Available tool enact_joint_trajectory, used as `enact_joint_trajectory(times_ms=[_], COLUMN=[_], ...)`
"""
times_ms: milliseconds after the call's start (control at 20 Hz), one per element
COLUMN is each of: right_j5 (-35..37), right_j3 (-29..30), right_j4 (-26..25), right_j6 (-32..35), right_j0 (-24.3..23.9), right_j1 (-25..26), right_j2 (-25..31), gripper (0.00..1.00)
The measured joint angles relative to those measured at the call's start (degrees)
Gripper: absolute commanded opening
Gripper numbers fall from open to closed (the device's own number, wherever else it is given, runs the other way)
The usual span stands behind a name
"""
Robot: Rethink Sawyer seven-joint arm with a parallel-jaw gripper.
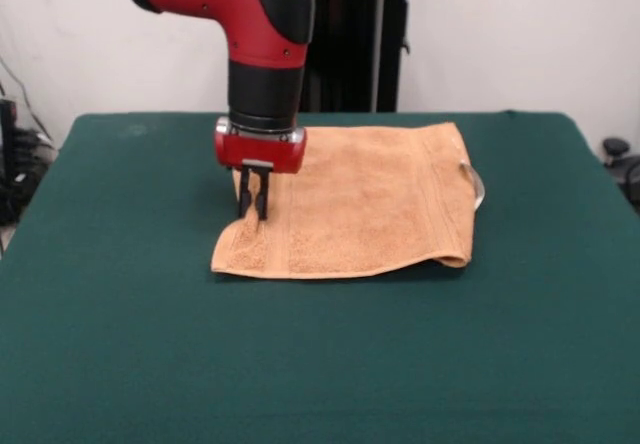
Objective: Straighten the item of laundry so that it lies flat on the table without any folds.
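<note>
Towel (370,199), orange-tan terry, lies on the far half of the table (120,344), a little toward the picture's right of centre, with its long axis running across the view from left to right. Most of it looks flat, but the right end is doubled over: a rounded fold shows along that edge and at the near right corner, with a pale strip, perhaps the tag or a loop, peeking out beside it. A ribbed band crosses the cloth near the left end. My gripper (251,207) comes straight down onto the towel's left end, its tips at the cloth near the near left corner, where the fabric seems to rise slightly around them. The two black fingers (242,196) stand close together, apparently pinched on a small ridge of the towel, though I cannot be sure how much cloth sits between them. So the towel stretches away from me toward the picture's right, and the fold I judge still needs opening lies at the end farthest from my grip. My wrist and arm hide the far left corner, and the underside of the folded right flap is out of sight.
</note>
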Motion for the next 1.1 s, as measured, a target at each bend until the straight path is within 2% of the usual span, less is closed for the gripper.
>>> enact_joint_trajectory(times_ms=[450, 750, 1100], right_j5=[3.8, 7.0, 7.7], right_j3=[-1.1, -1.9, -3.5], right_j4=[0.0, -0.5, -1.0], right_j6=[0.0, 0.0, 0.0], right_j0=[1.0, 0.3, 0.3], right_j1=[-0.8, -3.9, -6.4], right_j2=[-0.7, -1.8, -4.2], gripper=[0.0, 0.0, 0.0])
